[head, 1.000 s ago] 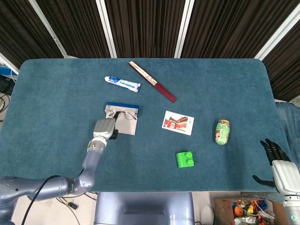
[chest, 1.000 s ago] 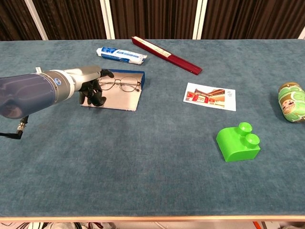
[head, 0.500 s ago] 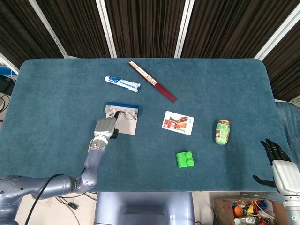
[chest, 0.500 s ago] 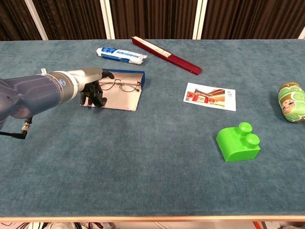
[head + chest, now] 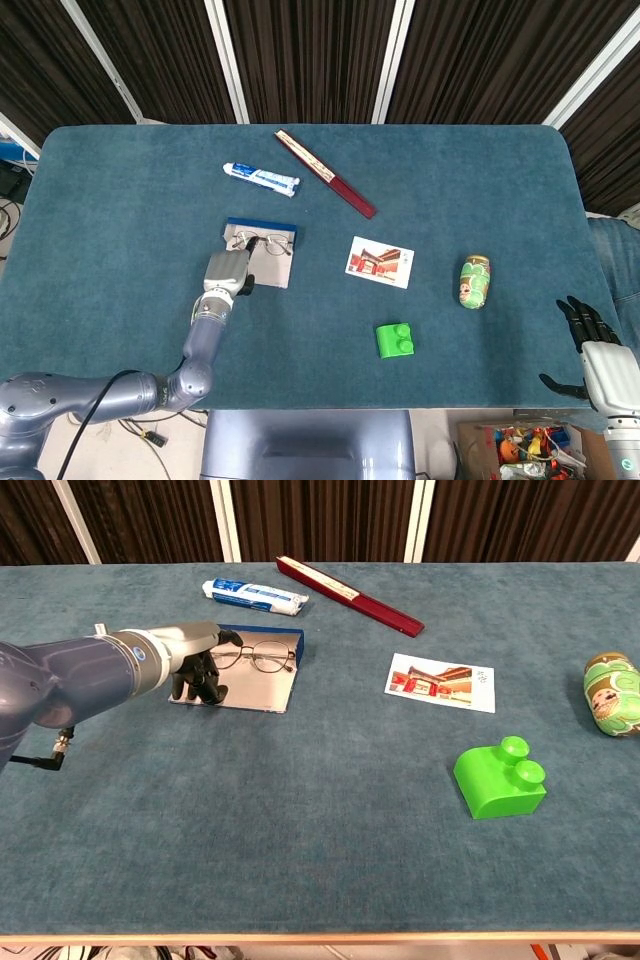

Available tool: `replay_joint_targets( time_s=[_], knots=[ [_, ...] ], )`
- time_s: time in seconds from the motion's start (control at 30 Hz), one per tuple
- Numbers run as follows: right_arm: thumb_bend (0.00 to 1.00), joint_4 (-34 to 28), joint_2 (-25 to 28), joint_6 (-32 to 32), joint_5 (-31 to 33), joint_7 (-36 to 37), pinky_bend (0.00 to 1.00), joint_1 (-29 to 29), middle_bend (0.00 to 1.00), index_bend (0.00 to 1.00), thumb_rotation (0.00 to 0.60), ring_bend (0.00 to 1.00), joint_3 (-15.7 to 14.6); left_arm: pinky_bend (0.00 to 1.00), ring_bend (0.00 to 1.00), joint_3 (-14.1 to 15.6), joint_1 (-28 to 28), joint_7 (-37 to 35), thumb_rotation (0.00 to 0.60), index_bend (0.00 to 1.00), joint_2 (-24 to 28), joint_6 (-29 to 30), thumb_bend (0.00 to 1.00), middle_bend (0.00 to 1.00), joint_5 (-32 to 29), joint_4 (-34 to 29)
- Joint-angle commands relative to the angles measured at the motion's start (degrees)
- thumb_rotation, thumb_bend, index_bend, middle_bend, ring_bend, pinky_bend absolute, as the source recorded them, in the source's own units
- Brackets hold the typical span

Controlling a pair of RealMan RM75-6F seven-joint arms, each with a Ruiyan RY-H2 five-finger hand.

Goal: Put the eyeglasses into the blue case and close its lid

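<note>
The eyeglasses (image 5: 265, 241) (image 5: 255, 657) lie inside the open blue case (image 5: 262, 224) (image 5: 262, 691), which rests flat left of the table's middle with its grey inner face up. My left hand (image 5: 227, 270) (image 5: 198, 660) is over the case's left end. Its fingers hang down with their tips on the grey lining, and the thumb points toward the near temple of the glasses. It holds nothing. My right hand (image 5: 590, 345) shows only in the head view, beyond the table's near right corner, fingers spread and empty.
A toothpaste tube (image 5: 261, 179) (image 5: 254, 594) and a long red stick (image 5: 325, 187) (image 5: 350, 595) lie behind the case. To the right are a picture card (image 5: 380, 262) (image 5: 440, 682), a green brick (image 5: 396, 340) (image 5: 498, 777) and a green jar (image 5: 474, 281) (image 5: 611, 695) on its side.
My left hand has shifted slightly along the case's left end, with the fingers staying on it. The glasses, the case and my right hand have not moved.
</note>
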Motion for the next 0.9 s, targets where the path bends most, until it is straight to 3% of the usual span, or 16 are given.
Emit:
replay_joint_targets(
  time_s=[0.03, 0.9],
  knots=[
    [0.13, -0.06, 0.03, -0.05, 0.08, -0.02, 0.18, 0.01, 0.00, 0.00, 0.600, 0.03, 0.02, 0.61, 0.61, -0.06, -0.27, 0.19, 0.600, 0.00, -0.30, -0.12, 0.51, 0.70, -0.26, 0.38],
    [0.13, -0.33, 0.13, -0.33, 0.57, -0.25, 0.18, 0.01, 0.00, 0.00, 0.600, 0.03, 0.11, 0.61, 0.62, -0.21, -1.16, 0.59, 0.600, 0.00, -1.78, -0.12, 0.51, 0.71, -0.58, 2.61]
  ],
)
